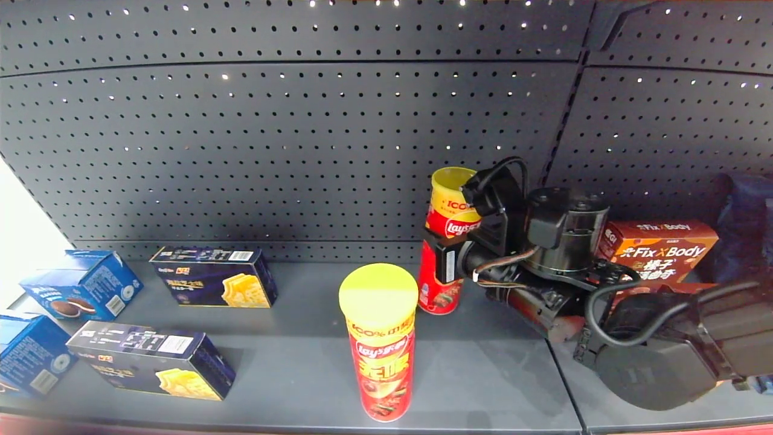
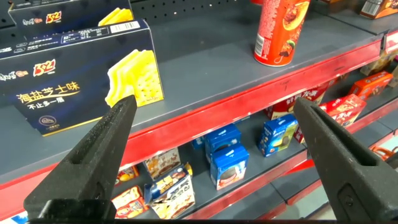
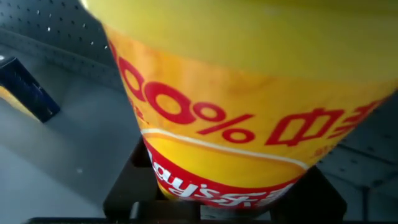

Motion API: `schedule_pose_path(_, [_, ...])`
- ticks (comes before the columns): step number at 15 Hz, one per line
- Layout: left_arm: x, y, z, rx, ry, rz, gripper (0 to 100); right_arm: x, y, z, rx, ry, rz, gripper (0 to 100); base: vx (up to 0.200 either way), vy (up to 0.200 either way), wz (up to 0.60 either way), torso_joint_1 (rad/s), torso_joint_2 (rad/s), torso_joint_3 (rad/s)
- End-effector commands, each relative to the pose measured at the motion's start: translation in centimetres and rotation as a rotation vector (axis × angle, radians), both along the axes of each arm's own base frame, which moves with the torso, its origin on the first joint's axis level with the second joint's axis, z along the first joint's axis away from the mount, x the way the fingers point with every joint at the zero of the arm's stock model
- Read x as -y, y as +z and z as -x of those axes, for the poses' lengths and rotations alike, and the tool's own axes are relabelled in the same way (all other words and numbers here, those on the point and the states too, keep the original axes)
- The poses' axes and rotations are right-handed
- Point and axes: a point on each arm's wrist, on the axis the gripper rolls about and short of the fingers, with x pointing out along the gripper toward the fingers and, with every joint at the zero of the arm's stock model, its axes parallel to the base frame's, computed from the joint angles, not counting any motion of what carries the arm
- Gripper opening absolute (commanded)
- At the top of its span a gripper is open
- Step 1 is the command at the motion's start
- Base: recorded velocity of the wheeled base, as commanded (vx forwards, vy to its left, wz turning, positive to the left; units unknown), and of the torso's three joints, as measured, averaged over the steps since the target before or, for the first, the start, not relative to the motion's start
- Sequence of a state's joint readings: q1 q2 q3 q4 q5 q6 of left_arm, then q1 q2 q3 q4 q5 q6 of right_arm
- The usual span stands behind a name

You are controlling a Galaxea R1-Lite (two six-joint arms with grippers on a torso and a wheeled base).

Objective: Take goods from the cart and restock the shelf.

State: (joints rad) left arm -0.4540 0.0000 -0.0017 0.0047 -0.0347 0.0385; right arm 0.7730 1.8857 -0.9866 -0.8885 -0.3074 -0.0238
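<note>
**Right hand** (image 1: pixel 445 258): closed at mid-height on a red-and-yellow cylindrical cardboard crisp can (image 1: pixel 445 217). The can is being carried over the back of the dark grey metal shelf (image 1: pixel 290 362), close to the perforated back panel (image 1: pixel 302 151). The black fingers (image 3: pixel 124 186) press both sides of the can.

Forward and left of this hand, a second crisp can with a yellow plastic lid (image 1: pixel 380 338) stands upright near the shelf's front edge. To the hand's right, behind the arm, lies a brown cardboard box (image 1: pixel 661 248). Well to its left lie a rear dark blue cracker box (image 1: pixel 214 278) and a front dark blue cracker box (image 1: pixel 151 359). Beyond them is a bright blue biscuit box (image 1: pixel 81 284).

**Left hand** (image 2: pixel 214 162): spread wide and empty, it hovers before the shelf's red front edge (image 2: pixel 205 109).
</note>
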Motion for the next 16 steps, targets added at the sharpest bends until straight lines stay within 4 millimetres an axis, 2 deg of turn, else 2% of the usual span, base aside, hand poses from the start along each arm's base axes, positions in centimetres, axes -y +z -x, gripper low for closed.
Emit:
schedule_pose_path(1, [0.0,0.0,0.0,0.000,-0.001,0.000,100,-1.2,-0.1,-1.2,0.004,0.002,-0.003,0,0.000,0.000,0.00,0.000,0.00,0.000])
schedule_pose_path(6, [0.0,0.0,0.0,0.000,-0.001,0.000,100,-3.0,0.0,-3.0,0.012,0.003,0.026,0,0.000,0.000,0.00,0.000,0.00,0.000])
schedule_pose_path(16, [0.0,0.0,0.0,0.000,0.001,0.000,100,-4.8,-1.4,-4.4,0.005,0.009,0.033,0,0.000,0.000,0.00,0.000,0.00,0.000])
